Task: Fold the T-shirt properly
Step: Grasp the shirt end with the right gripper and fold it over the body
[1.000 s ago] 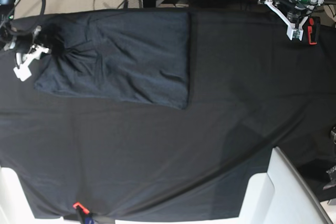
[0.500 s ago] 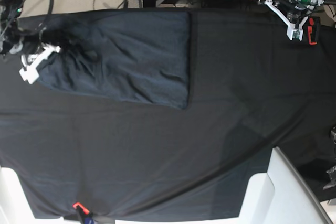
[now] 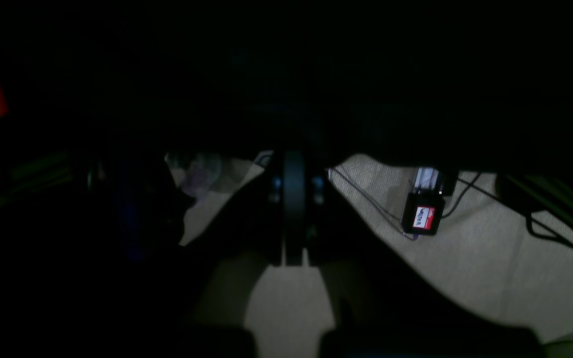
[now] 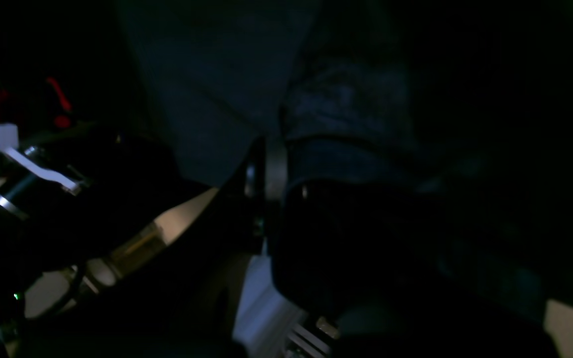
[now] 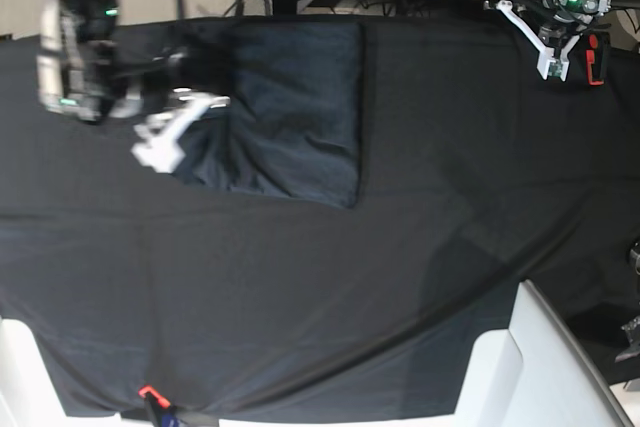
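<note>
Overhead view of a table (image 5: pixel 300 287) draped in a creased black tablecloth (image 5: pixel 470 147).

At the far left, the right arm reaches in over the cloth. Its gripper (image 5: pixel 165 137), with white fingers, is clamped shut on the left end of the T-shirt (image 5: pixel 290 107) and holds that end raised off the table. The wrist view confirms it: a bunched, heathered wad of grey knit sits pinched between the jaws, with more of the shirt hanging dark beyond it.

Moving right, the T-shirt lies in the upper left part of the table as a narrow grey panel, already folded lengthwise. Its right edge is straight and flat; soft wrinkles run toward the lifted end.

At the far right, the left gripper (image 5: pixel 553 52) is parked near the table's top right corner, well apart from the shirt, jaws closed on nothing.

The step in hand appears to be folding the lifted end across onto the flat half. To do it well, the carried end should likely travel in a low arc toward the straight right edge, keeping the fabric taut enough not to drag the resting half. The grip bunches the cloth at one point, so the far corners may sag or curl under; laying down slowly, edge over edge, would help.
</note>
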Motion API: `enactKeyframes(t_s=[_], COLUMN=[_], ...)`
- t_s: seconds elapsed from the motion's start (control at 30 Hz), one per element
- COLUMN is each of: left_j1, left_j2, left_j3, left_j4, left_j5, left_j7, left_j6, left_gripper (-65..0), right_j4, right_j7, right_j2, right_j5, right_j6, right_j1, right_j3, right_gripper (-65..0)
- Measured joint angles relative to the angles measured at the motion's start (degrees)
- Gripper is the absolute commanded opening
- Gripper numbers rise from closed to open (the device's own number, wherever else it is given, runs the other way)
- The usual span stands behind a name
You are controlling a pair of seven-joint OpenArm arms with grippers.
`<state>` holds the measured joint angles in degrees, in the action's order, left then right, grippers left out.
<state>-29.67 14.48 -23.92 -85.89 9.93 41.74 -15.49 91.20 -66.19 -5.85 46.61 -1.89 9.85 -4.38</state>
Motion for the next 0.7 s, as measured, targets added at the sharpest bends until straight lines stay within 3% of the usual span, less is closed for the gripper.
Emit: enactKeyframes(t_s=[0.17,0.37,0.5,0.7], left_j1=[0.0,0.0,0.0,0.0], left_j2=[0.0,0.0,0.0,0.0], left_j3=[0.0,0.0,0.0,0.0], left_j4=[0.0,0.0,0.0,0.0], left_j5=[0.0,0.0,0.0,0.0], left_j7=[0.0,-0.1,-0.2,-0.1], left_j6=[0.0,0.0,0.0,0.0], left_gripper=[-65.0,-65.0,-65.0,-65.0], right_j4=[0.1,-1.9,-6.6,-10.2], right_j7=[6.5,10.1,11.9,13.7], right_j2=[-1.7,-2.0,-1.9,-0.8], right_j5=[0.2,0.3,-2.3,-3.4], right_j6=[-12.4,-22.8,-26.0,-30.9], right_j1=[-3.7,-9.2,-12.9,-15.8], right_j3=[-14.1,-24.8,-32.7,-39.2], right_gripper=[-65.0,-65.0,-65.0,-65.0])
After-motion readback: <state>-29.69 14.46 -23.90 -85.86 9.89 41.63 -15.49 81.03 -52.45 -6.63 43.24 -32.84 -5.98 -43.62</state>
